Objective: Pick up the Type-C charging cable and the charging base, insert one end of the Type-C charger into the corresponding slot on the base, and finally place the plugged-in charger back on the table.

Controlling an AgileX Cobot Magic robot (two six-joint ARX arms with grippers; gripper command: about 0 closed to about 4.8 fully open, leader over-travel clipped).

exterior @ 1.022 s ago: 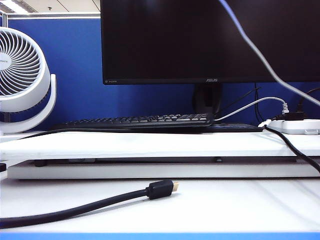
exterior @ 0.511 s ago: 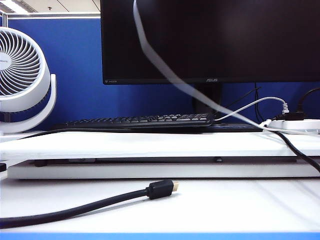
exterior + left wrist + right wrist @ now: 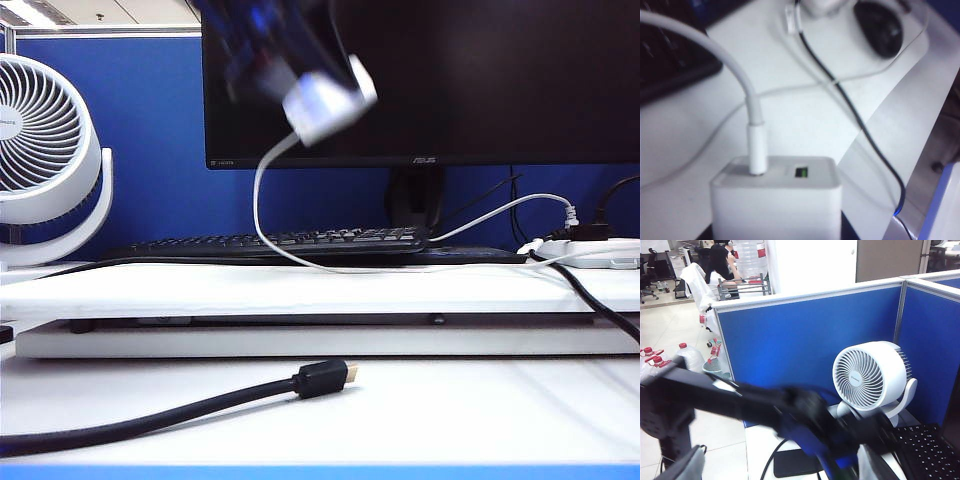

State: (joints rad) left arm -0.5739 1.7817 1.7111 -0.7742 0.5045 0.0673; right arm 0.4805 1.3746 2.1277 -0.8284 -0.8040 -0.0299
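So compared to a second ago, when only a blurry strand of white cord was cutting across the monitor (image 3: 420, 80), the left gripper (image 3: 262, 55) is now swinging into the top of the exterior view as a dark blue smear, gripping the base (image 3: 328, 100) up in the air in front of the screen. The cable (image 3: 262, 205) is plugged into the base and is hanging down in a loop, then trailing along the raised shelf in front of the keyboard (image 3: 270, 243) toward the table's (image 3: 450, 410) right edge, where the power strip (image 3: 590, 252) is sitting. The black cable (image 3: 180, 410) with the gold tip isn't moving at all, still lying near the table's front edge. The left wrist view is showing the plug seated in the base's top face, next to an empty port. The right gripper (image 3: 775, 465) is sitting wide open with nothing in it, pointing toward the fan (image 3: 869, 374). Readable text: the monitor bezel says ASUS, plus an HDMI mark at its lower left corner.
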